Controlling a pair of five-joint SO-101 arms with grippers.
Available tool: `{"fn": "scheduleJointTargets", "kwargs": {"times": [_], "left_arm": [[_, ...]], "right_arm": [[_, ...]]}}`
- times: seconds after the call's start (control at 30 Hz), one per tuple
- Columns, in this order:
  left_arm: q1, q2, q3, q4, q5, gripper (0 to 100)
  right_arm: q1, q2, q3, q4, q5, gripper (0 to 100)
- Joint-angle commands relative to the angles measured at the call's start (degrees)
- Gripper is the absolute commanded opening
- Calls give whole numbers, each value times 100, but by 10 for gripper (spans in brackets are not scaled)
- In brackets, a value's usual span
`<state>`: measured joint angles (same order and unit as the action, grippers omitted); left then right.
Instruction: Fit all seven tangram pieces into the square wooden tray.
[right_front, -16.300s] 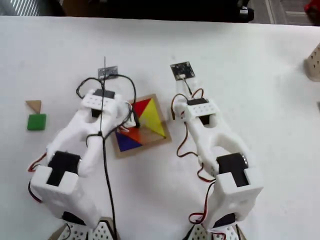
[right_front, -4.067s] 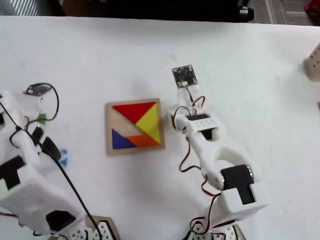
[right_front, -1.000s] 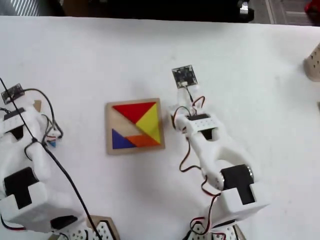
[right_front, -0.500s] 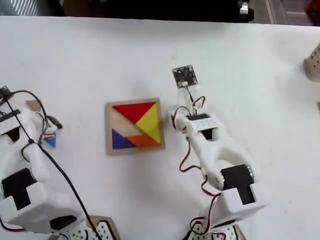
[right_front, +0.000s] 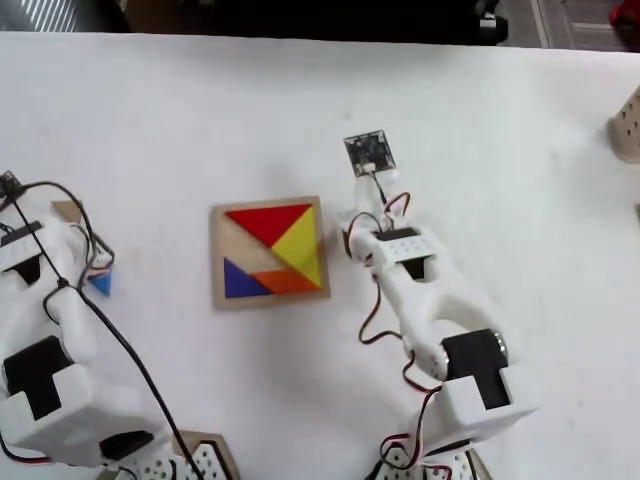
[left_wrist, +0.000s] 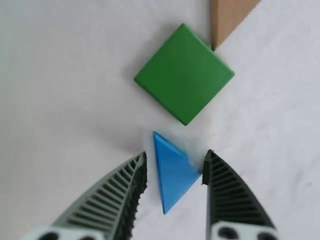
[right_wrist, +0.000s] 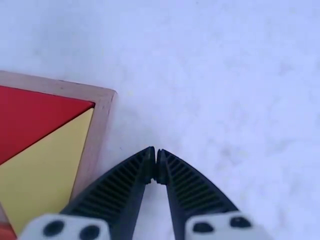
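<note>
At far left, the left gripper (left_wrist: 175, 157) narrowly straddles the blue triangle (left_wrist: 172, 172) beside the green square (left_wrist: 185, 74). The right gripper (right_wrist: 156, 162), pinched closed, sits right of the tray (right_front: 216, 260).

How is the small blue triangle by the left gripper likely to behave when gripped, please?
The blue triangle looks stiff, so it should probably keep its shape. It lies flat, so rolling seems unlikely. Its slanted edges may let it twist or slip between the left gripper's ribbed fingers.

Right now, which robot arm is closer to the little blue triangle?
Left. The left jaws straddle the blue triangle; the right jaws sit shut beyond the wooden tray, far from it.
</note>
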<state>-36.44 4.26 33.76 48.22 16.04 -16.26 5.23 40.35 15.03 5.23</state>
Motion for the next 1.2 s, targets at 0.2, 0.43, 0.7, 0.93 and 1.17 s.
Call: {"fn": "scheduleJointTargets", "kwargs": {"times": [0.2, 0.43, 0.7, 0.93, 1.17], "left_arm": [[330, -233, -35, 255, -738, 188], [312, -207, -35, 246, -721, 188], [338, -207, 70, 123, -721, 187], [338, -207, 70, 123, -721, 187], [338, -207, 70, 114, -721, 187]], "right_arm": [[75, -48, -246, 48, 97, 21], [75, -48, -246, 48, 97, 21], [75, -48, -246, 48, 97, 21], [75, -48, -246, 48, 97, 21], [75, -48, -246, 48, 97, 21]]}}
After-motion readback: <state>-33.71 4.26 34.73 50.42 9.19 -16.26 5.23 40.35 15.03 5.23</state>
